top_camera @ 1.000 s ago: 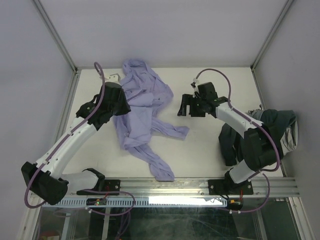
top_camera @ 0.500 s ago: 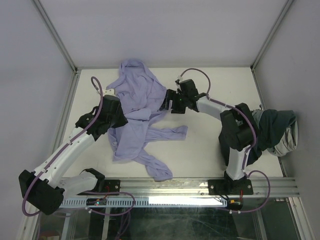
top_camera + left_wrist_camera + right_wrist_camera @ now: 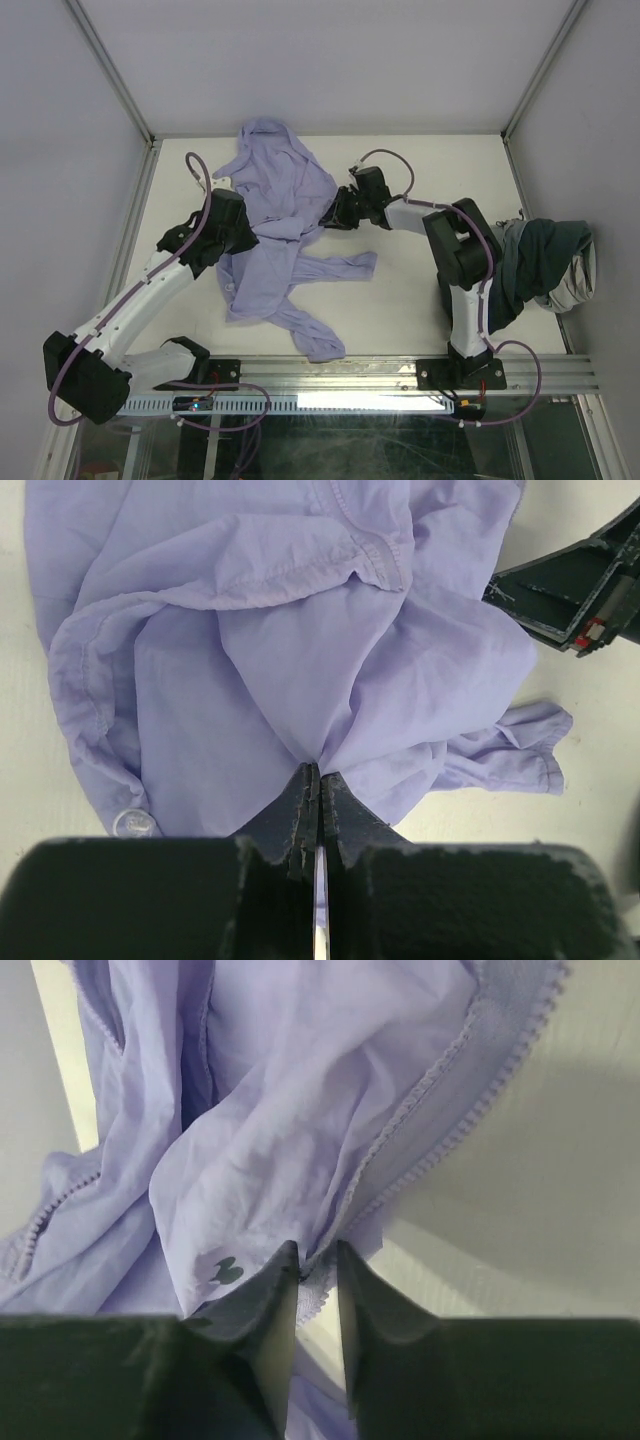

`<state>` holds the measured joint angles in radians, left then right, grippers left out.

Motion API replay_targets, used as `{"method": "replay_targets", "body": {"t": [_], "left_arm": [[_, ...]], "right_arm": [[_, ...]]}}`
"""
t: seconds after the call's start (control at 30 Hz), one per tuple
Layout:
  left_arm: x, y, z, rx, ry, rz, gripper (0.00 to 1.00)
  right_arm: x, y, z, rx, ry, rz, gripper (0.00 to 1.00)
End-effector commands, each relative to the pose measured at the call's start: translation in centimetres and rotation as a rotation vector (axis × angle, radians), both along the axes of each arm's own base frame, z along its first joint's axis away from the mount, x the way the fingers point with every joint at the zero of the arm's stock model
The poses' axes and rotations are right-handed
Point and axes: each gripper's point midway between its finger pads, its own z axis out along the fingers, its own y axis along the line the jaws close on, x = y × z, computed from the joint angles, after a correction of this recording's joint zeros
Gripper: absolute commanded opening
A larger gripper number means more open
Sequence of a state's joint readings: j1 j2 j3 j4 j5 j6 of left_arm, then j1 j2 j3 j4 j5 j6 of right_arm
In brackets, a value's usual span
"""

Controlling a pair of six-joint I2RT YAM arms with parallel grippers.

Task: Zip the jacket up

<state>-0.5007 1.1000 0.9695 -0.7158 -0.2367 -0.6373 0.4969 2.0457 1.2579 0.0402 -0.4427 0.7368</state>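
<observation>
The lavender jacket [image 3: 270, 235] lies crumpled on the white table, one sleeve trailing toward the front. My left gripper [image 3: 245, 238] is raised above its left part. In the left wrist view that gripper [image 3: 318, 772] is shut on a pinched fold of the jacket [image 3: 300, 630]. My right gripper [image 3: 332, 214] is at the jacket's right edge. In the right wrist view its jaws [image 3: 318, 1252] stand narrow, with the toothed zipper edge [image 3: 440, 1070] of the jacket [image 3: 270, 1120] caught between the fingertips. A small dark logo [image 3: 228, 1270] shows on the fabric beside the left finger.
A dark grey-green bunched garment [image 3: 545, 265] lies at the table's right edge beside the right arm. The right gripper's black body [image 3: 580, 585] shows at the upper right of the left wrist view. A metal rail [image 3: 400, 370] runs along the front.
The right arm swung left to the jacket's right edge and its jaws narrowed onto the zipper edge. The left gripper stayed shut on the fabric while the jacket shifted a little.
</observation>
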Motion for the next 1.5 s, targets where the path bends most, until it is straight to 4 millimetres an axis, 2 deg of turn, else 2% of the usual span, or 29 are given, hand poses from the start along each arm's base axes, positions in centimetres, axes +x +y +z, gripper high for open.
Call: {"method": "replay_targets", "body": {"t": [0.0,0.03,0.13,0.23,0.33,0.4,0.47,0.57,0.67,0.77,0.87,1.03,1.1,1.2,1.33,1.47], "left_arm": [[2.0,-0.1,1.0,-0.011,-0.066,0.013,0.00],[2.2,-0.2,1.2,-0.014,-0.071,0.007,0.00],[2.8,-1.1,1.8,-0.034,-0.093,-0.031,0.00],[3.4,-1.4,2.7,-0.036,-0.115,-0.048,0.09],[4.2,-1.7,3.9,-0.034,-0.141,-0.061,0.26],[4.7,-1.8,4.3,-0.027,-0.149,-0.070,0.38],[5.1,-1.8,3.9,-0.013,-0.142,-0.071,0.48],[5.7,-1.9,2.5,-0.009,-0.105,-0.070,0.59],[6.4,-2.8,0.4,-0.016,-0.058,-0.090,0.65],[7.2,-3.4,-2.4,-0.010,0.009,-0.098,0.66],[8.1,-4.1,-6.2,0.009,0.096,-0.108,0.66],[9.9,-4.1,-10.8,0.054,0.201,-0.102,0.64],[10.8,-2.9,-12.7,0.107,0.251,-0.069,0.64],[13.0,0.8,-13.5,0.214,0.262,0.020,0.64],[15.6,6.9,-12.8,0.300,0.247,0.160,0.65],[17.0,13.4,-11.4,0.328,0.230,0.308,0.65]], "right_arm": [[3.0,-0.7,3.4,0.027,-0.127,-0.006,0.10],[3.7,-1.6,3.9,0.015,-0.138,-0.018,0.00],[5.6,-4.9,7.6,-0.035,-0.217,-0.050,0.00],[7.4,-8.6,12.6,-0.134,-0.331,-0.077,0.00],[8.2,-12.2,17.0,-0.258,-0.416,-0.099,0.00],[7.8,-14.3,19.6,-0.328,-0.443,-0.097,0.00],[7.4,-15.4,22.5,-0.369,-0.486,-0.099,0.00],[6.3,-16.5,26.0,-0.405,-0.534,-0.111,0.00],[5.1,-17.5,28.1,-0.439,-0.570,-0.129,0.00],[4.1,-18.9,29.4,-0.492,-0.599,-0.150,0.00],[3.4,-20.9,30.4,-0.577,-0.623,-0.189,0.00],[2.3,-23.9,32.4,-0.703,-0.657,-0.246,0.00],[1.9,-24.5,32.7,-0.733,-0.660,-0.251,0.00],[1.4,-25.7,32.8,-0.784,-0.652,-0.269,0.00],[0.6,-27.4,32.7,-0.857,-0.634,-0.313,0.00],[-0.1,-29.4,32.3,-0.932,-0.598,-0.358,0.00]]}}
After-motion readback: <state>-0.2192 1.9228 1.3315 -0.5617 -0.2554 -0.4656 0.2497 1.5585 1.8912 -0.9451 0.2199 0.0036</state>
